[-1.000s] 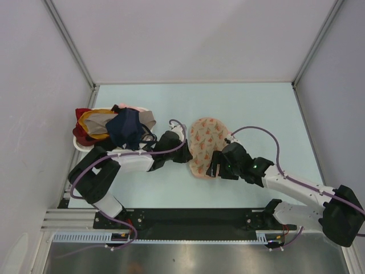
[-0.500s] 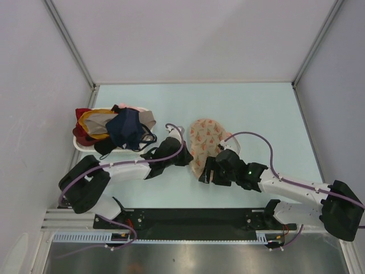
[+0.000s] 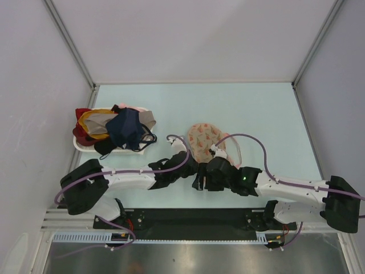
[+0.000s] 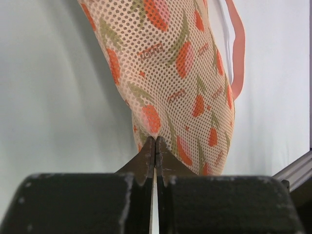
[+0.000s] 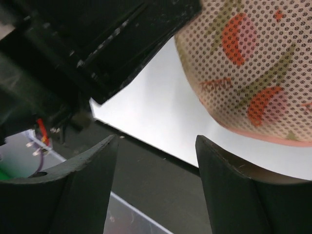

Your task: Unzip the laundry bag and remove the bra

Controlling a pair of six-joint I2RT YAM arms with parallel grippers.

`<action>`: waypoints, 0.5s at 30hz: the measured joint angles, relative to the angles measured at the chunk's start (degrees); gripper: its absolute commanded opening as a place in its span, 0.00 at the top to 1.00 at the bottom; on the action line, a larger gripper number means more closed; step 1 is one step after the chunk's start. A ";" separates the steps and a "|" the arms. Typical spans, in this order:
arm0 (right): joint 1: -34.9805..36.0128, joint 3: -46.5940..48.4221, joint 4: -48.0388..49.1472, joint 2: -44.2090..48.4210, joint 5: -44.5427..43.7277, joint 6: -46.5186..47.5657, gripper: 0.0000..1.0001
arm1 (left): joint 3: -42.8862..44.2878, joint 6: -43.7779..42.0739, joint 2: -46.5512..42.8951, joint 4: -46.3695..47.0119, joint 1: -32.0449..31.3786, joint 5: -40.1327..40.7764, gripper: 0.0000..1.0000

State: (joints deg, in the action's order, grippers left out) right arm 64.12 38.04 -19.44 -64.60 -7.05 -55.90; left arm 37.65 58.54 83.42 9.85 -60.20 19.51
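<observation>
- Bag point(image 3: 204, 140): mesh with orange motifs, lying mid-table point(image 3: 262, 108), long axis running away from the arms.
- Left gripper point(image 4: 155, 142): at the bag's near edge, fingers closed tight, mesh pinched between the tips.
- Right gripper point(image 5: 157, 140): just beside the bag's near end, right of the left gripper; fingers apart, holding nothing. Bag's pink-edged rim shows beyond its fingertips, not between them.
- Pink loop point(image 4: 237, 53): trails along the bag's right side.
- Zip: cannot tell whether it is open.
- Garment heap point(image 3: 117, 128) in a white basket point(image 3: 80, 146): well left of the bag.
</observation>
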 measured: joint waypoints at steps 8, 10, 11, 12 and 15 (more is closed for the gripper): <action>2.93 0.28 -5.88 -3.89 -5.99 -2.78 0.35 | 1.40 5.79 2.51 -1.46 -4.17 3.21 1.00; 3.23 0.28 -6.51 -4.24 -7.56 -3.28 0.38 | 1.49 6.78 2.89 -1.46 -4.17 3.10 1.00; 3.32 0.28 -6.64 -4.35 -8.13 -3.45 0.39 | 1.49 7.13 2.97 -1.46 -4.15 3.04 1.00; 3.43 0.28 -6.78 -4.50 -9.05 -3.63 0.44 | 1.49 7.63 2.99 -1.49 -4.17 2.82 1.00; 3.54 0.28 -6.80 -4.92 -11.28 -3.89 0.50 | 1.49 9.16 2.99 -1.09 -4.22 2.32 1.00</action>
State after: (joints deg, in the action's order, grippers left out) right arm 67.66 38.33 -26.24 -69.52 -18.33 -59.79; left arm 39.13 67.70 86.41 8.75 -64.42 21.82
